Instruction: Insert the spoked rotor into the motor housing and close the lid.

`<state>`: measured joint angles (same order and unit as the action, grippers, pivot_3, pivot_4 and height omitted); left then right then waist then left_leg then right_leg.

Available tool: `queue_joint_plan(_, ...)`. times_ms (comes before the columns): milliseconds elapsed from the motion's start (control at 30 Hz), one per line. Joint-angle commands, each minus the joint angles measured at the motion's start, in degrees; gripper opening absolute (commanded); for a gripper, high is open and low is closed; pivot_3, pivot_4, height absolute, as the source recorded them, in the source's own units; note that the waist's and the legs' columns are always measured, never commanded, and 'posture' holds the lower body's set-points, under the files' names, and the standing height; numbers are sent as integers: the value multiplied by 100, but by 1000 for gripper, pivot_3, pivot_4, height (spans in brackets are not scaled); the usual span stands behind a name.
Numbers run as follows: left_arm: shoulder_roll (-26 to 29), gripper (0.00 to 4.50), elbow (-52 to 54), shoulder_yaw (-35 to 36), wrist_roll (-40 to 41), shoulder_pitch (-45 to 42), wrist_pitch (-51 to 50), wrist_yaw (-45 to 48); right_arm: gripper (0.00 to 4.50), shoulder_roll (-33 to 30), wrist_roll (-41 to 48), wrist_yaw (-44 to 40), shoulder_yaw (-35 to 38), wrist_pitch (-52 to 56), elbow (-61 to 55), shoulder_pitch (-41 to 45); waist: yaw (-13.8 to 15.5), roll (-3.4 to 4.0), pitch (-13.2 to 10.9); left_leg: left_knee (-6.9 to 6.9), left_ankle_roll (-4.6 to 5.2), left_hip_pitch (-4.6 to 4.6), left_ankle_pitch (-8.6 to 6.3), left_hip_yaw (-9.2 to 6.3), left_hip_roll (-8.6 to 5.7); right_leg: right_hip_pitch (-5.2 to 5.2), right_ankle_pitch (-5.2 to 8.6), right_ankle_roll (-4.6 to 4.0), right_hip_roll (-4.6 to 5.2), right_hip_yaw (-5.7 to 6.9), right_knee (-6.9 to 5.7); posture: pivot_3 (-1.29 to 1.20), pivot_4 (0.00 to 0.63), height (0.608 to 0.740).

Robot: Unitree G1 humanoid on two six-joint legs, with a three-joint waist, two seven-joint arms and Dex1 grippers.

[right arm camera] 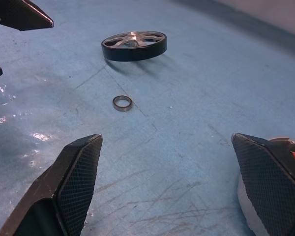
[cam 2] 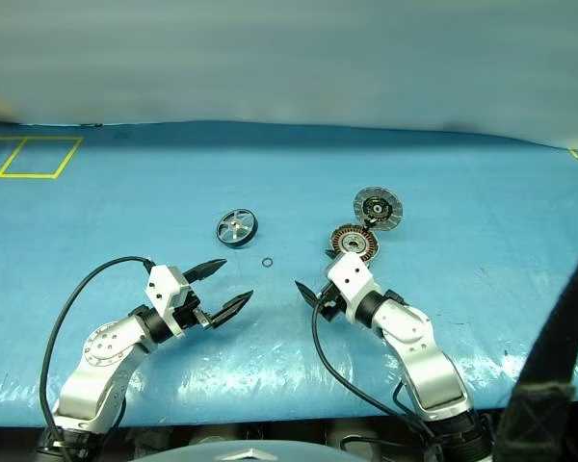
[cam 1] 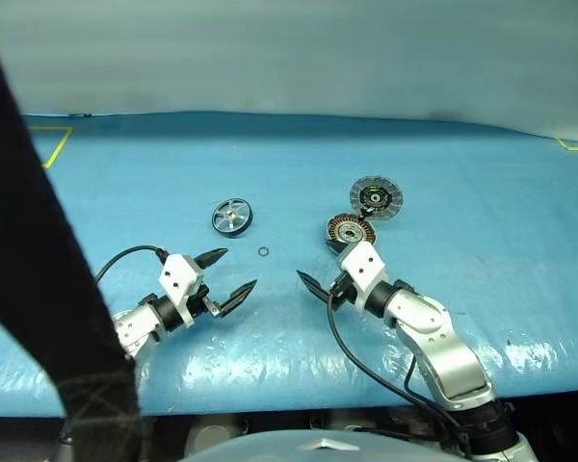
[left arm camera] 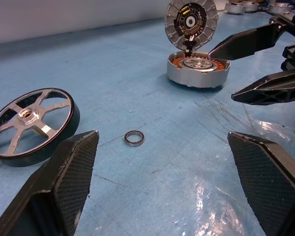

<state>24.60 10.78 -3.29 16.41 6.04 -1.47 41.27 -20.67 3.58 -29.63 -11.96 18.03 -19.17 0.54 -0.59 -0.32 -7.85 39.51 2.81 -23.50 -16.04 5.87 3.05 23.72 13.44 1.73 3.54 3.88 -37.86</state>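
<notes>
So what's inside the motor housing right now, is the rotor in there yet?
No. The motor housing shows copper windings around a silver hub. The lid stands open behind it. The spoked rotor lies apart on the blue table.

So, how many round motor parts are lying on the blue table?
4: the spoked rotor on the left, the small ring near it, the motor housing on the right, the lid propped up behind the housing.
</notes>
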Motion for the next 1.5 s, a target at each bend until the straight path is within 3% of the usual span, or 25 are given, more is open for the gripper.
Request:
queue_joint_plan(33, -47, 4500, -16, 81, 18, -37, 158, -2, 4435, 4, 27, 27, 57, -39, -126, 26, 0, 0, 0, 0, -1, 0, 1, 0, 0, 0, 0, 0, 0, 0, 0, 0, 150, 740)
queue_joint_plan(1033, -154, 4500, -55, 36, -14, -142, 150, -67, 4435, 33, -1, 51, 75, -74, -42, 68, 1, 0, 0, 0, -1, 0, 0, 0, 0, -1, 0, 0, 0, 0, 0, 0, 150, 740)
queue_joint_plan(1233, -192, 4500, -49, 8, -69, -194, 111, -126, 4435, 242, 367, 258, 580, 209, 5, 351, 0, 0, 0, 0, -1, 0, 1, 0, 0, -1, -1, 1, -1, 0, -2, 0, 150, 740)
queue_joint_plan(1500, -211, 4500, -30, -97, -84, -238, 57, -108, 4435, -921, 159, -466, 464, 1387, 485, 1419, 1, 7, -4, 1, 1, -1, 0, 2, -2, 0, -3, 2, 1, 0, 0, 0, 150, 740)
